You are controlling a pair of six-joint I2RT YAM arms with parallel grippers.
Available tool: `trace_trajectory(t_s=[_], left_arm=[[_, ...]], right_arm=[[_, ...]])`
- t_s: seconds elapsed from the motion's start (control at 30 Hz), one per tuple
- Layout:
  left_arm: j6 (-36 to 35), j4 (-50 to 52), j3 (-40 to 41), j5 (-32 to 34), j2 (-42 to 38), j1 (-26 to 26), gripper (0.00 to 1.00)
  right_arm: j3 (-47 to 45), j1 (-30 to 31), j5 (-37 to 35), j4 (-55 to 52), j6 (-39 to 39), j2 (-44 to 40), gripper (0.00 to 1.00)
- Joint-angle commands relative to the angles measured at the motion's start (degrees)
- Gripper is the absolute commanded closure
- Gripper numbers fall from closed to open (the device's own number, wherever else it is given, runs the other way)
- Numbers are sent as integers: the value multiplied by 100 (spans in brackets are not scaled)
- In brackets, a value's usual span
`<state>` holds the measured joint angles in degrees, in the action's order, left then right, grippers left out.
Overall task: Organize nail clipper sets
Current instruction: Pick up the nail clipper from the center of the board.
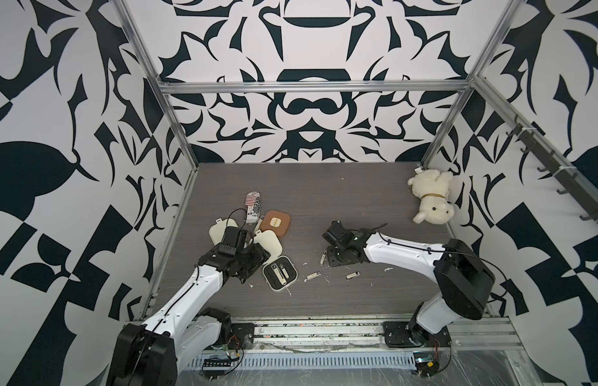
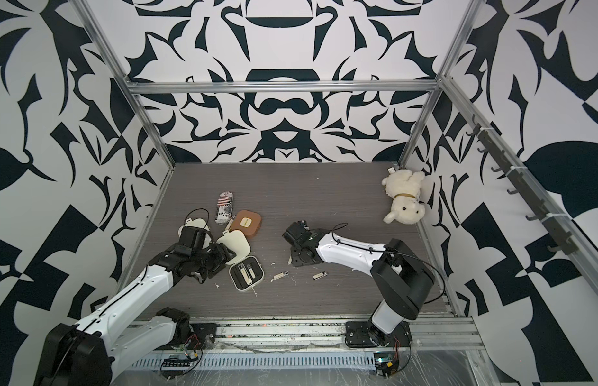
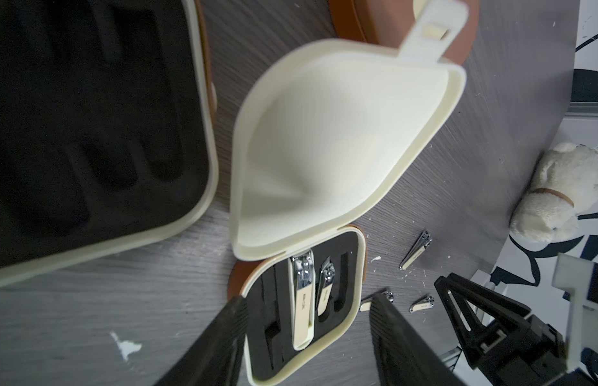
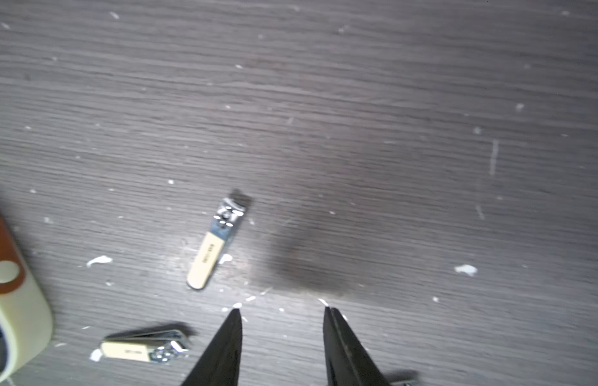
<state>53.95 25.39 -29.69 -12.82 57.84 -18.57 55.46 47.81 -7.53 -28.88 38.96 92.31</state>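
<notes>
A cream nail clipper case (image 1: 279, 272) (image 2: 247, 272) lies open with two clippers (image 3: 302, 300) in its black insert. Its lid (image 3: 324, 150) stands up. My left gripper (image 3: 307, 300) (image 1: 257, 262) hangs open over this case, one finger on each side. Beside it lies a second cream case (image 3: 90, 133) (image 1: 221, 230), open, its slots empty. A shut brown case (image 1: 275, 223) sits behind them. Loose clippers lie on the table (image 1: 313, 275) (image 1: 352, 275) (image 4: 214, 247) (image 4: 144, 351). My right gripper (image 4: 281, 310) (image 1: 334, 259) is open and empty, close to the right of the nearest loose clipper.
A crushed striped can (image 1: 254, 207) lies behind the cases, next to the brown one. A white plush dog (image 1: 431, 197) sits in the far right corner. White scraps dot the grey wood-grain table (image 1: 357, 200). Metal frame posts and patterned walls enclose it.
</notes>
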Motion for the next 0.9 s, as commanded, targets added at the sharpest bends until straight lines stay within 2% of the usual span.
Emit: trace_trajectory(t_s=[0.0,0.23,0.5,0.87], left_arm=[[-66,-86,108,8,34,-15,37],[-45,-208,179,-22,102,-15,37],[-18,-271,291,-43,69,-15,37],[2,-433,385,-108,132,-15,37]], right_arm=[[344,9,122,133,26,112,55],[907,17,175,-11,-18,716,55],[1184,17,-3,-195,178,1221,60],[1319,11,31,-231,209,1476,76]])
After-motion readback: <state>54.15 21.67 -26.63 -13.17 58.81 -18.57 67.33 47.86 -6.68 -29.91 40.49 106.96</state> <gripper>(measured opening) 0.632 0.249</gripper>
